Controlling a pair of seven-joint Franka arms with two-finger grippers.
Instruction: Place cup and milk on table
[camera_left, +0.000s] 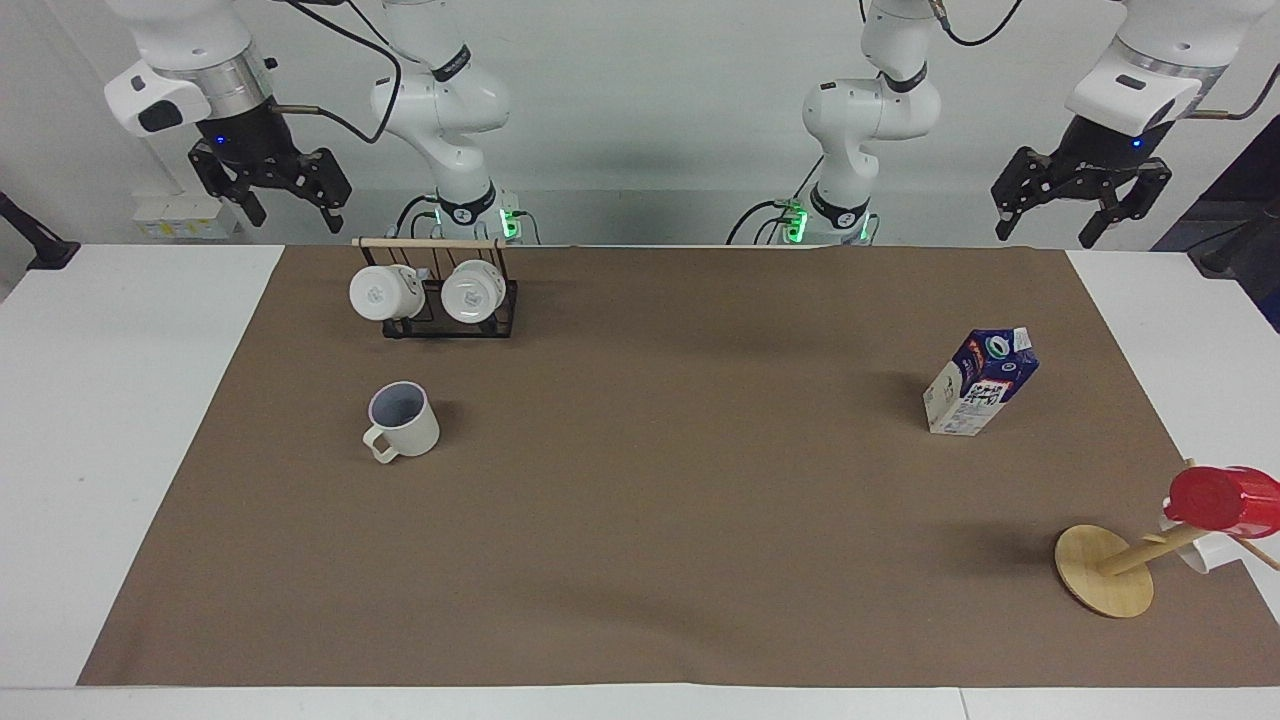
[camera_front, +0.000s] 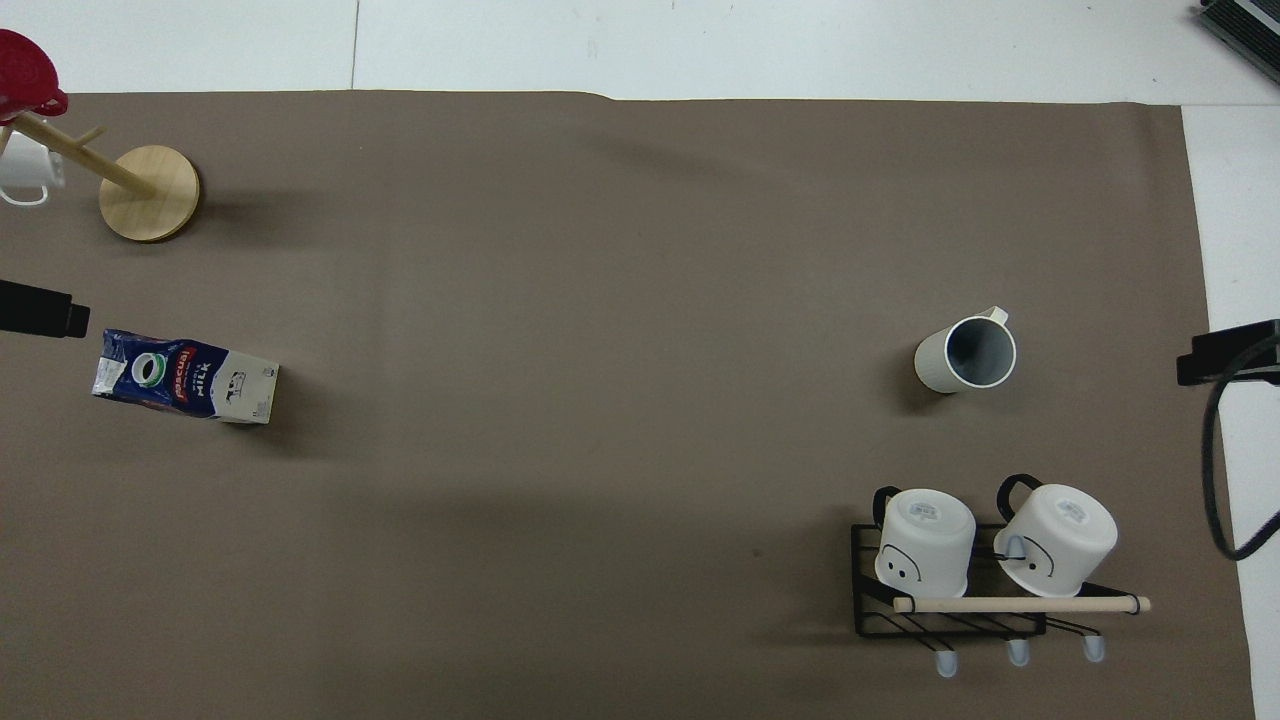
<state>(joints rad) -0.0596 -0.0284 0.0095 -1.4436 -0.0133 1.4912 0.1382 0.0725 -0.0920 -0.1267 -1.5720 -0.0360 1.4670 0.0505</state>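
Standing on the table (camera_left: 640, 640): one cup (camera_left: 402, 421), one milk (camera_left: 981, 382).

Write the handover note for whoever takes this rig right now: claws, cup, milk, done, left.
Left claw: open, empty, raised at its end of the table, waiting.
Right claw: open, empty, raised at its end.
Cream-beige mug with lavender rim: upright on the brown sheet of the white table, farther from the robots than the black rack of white cups.
Blue-and-white gable-top milk carton: standing on the sheet toward the left arm's end.
Done: both stand on the table.
Left: nothing visible.
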